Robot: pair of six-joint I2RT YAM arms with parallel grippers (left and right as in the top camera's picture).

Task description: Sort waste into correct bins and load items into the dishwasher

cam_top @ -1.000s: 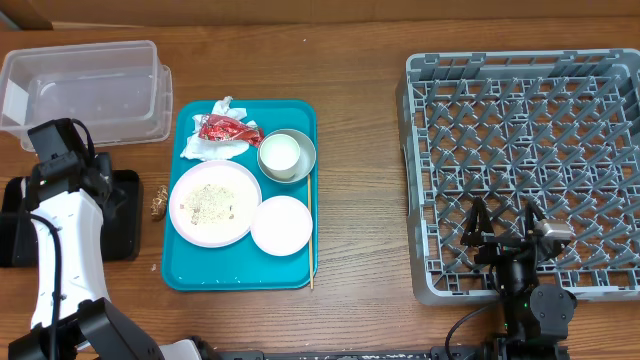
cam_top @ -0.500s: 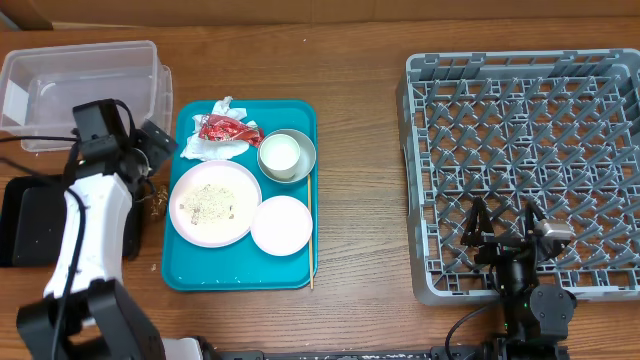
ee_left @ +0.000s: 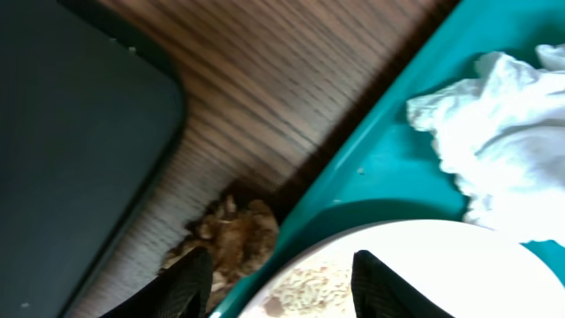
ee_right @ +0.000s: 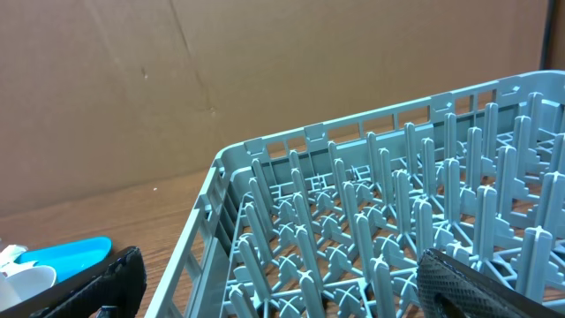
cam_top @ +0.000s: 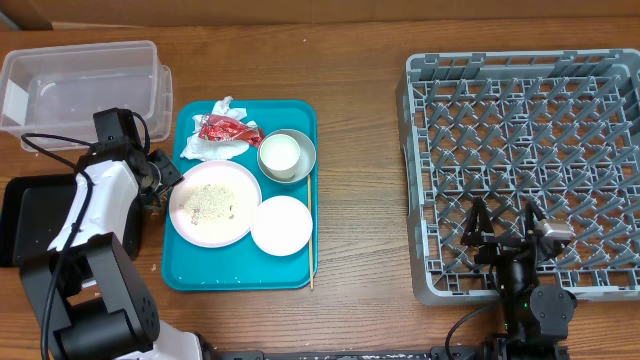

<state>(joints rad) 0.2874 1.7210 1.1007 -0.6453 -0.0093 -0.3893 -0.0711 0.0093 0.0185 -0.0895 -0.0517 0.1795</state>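
This looks like a robotics lab set up for a mock dish-clearing job. Two robot arms are mounted at a wood-grain desk (cam_top: pixel 360 120), and the left arm (cam_top: pixel 95 200) trails a loose black cable (cam_top: pixel 40 139). A grey dish rack (cam_top: pixel 412 180) sits directly on the desk, well apart from a teal tray (cam_top: pixel 235 275) of used dishes. Plain brown cardboard (ee_right: pixel 115 79) forms the backdrop behind it.

The serving tray (cam_top: pixel 230 268) is sitting left of centre on the table (cam_top: pixel 360 150), with the dish rack (cam_top: pixel 520 120) standing well apart at the right. The tub (cam_top: pixel 90 46) is sitting far left, and the shallow tray (cam_top: pixel 25 220) is lying nearer. On the serving tray, the wrapper (cam_top: pixel 228 128) and napkin (cam_top: pixel 212 150) are lying at the far side. To their right the bowl (cam_top: pixel 306 150) is holding the cup (cam_top: pixel 279 156). The large plate (cam_top: pixel 188 225) and the small plate (cam_top: pixel 281 226) are sitting nearer, side by side.
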